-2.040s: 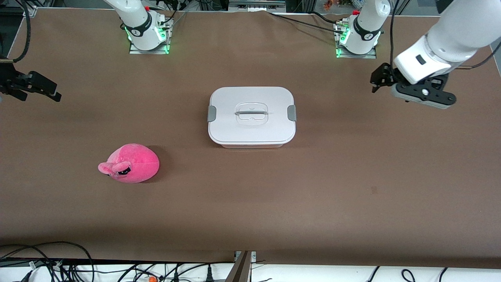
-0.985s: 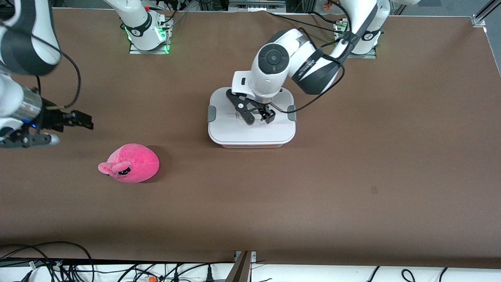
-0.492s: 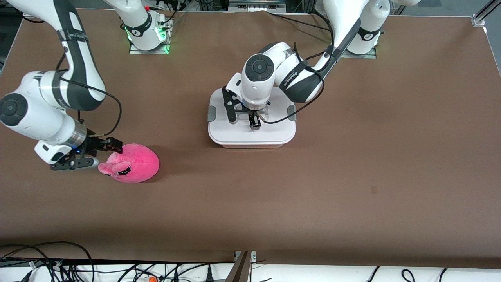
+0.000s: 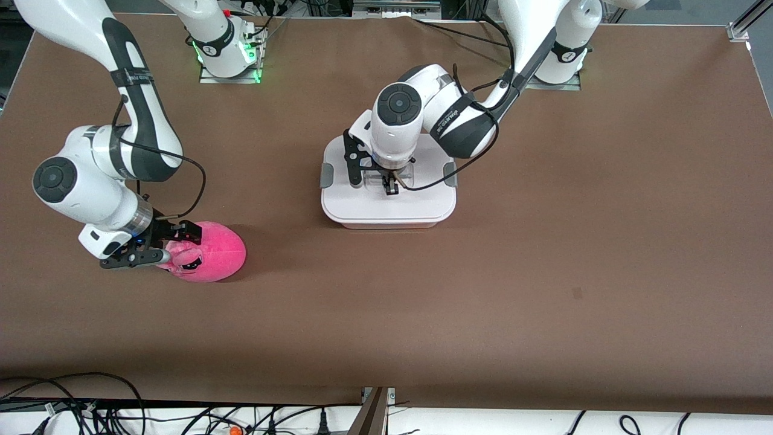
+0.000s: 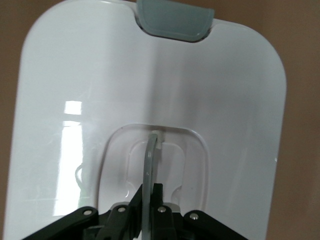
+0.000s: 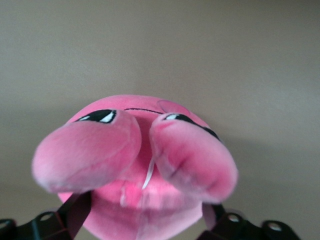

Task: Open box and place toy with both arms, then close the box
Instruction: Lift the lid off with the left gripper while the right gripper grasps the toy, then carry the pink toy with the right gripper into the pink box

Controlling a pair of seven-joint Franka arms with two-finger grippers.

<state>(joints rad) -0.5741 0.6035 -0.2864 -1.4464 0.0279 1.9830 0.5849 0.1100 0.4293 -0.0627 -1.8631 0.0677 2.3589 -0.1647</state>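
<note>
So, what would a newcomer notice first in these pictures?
First the hot-pink toy toward the right arm's end of the table, with the right gripper open around its eared end. Then the white box at mid-table, lid on, where the left gripper is shut on the lid handle.

Two robot arms: glossy white jointed shells, dark grey round joint caps, black bands with small white lettering. Thin black cables loop beside each forearm. Black two-finger grippers carry silver screws. Bases glow green.
</note>
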